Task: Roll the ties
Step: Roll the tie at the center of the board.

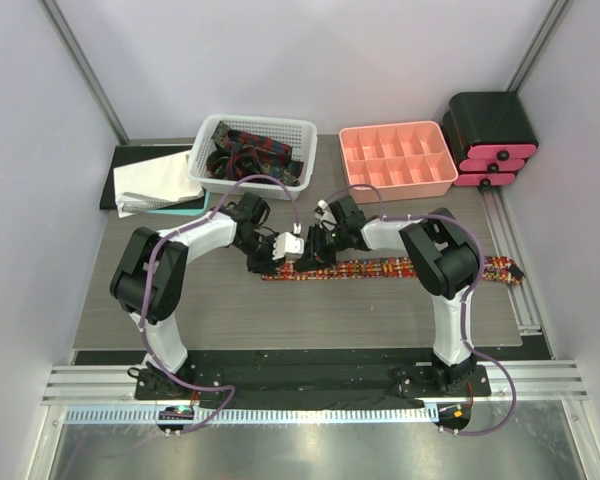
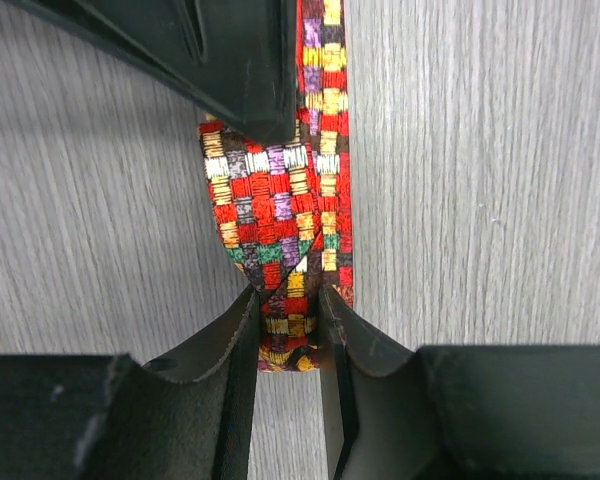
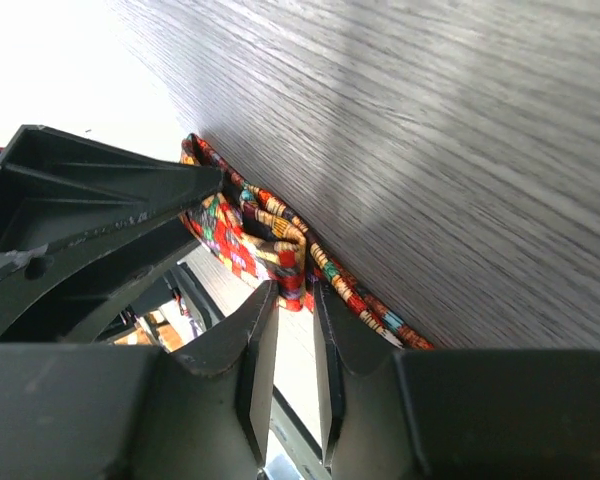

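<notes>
Two tight grips, left gripper (image 2: 288,305) and right gripper (image 3: 294,295), folded end of the red tie (image 2: 270,210) between each one's fingertips

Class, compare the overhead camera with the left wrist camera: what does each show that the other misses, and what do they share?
Overhead only: the white basket holding other ties, the pink divided tray, and the red patterned tie stretched out to the right. Left wrist only: the woven check close up, and the tie's folded end pinched by the left gripper. Both: that tie lying on the grey table.
</notes>
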You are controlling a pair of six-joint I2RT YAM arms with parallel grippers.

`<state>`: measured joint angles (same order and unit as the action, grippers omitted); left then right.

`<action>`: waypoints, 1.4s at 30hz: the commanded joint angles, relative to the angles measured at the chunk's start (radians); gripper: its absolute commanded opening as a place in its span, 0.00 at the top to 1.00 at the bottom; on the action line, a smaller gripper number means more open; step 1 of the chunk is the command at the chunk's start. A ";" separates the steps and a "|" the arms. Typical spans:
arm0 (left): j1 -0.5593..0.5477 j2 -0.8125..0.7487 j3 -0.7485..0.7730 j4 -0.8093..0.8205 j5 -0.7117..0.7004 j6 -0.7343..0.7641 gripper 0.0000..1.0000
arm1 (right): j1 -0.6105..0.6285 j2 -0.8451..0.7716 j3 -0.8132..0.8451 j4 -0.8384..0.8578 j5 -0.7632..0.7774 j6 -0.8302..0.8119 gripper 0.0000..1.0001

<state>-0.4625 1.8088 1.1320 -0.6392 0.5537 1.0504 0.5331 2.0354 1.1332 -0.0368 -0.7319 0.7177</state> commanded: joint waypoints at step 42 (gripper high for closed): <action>0.010 -0.078 0.003 -0.014 0.022 -0.030 0.69 | -0.044 0.011 -0.038 0.018 -0.037 -0.008 0.68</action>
<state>-0.4416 1.7176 1.1069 -0.6582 0.5526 1.0267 0.4702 2.0151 1.0737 -0.0662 -0.8268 0.7109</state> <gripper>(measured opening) 0.310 0.330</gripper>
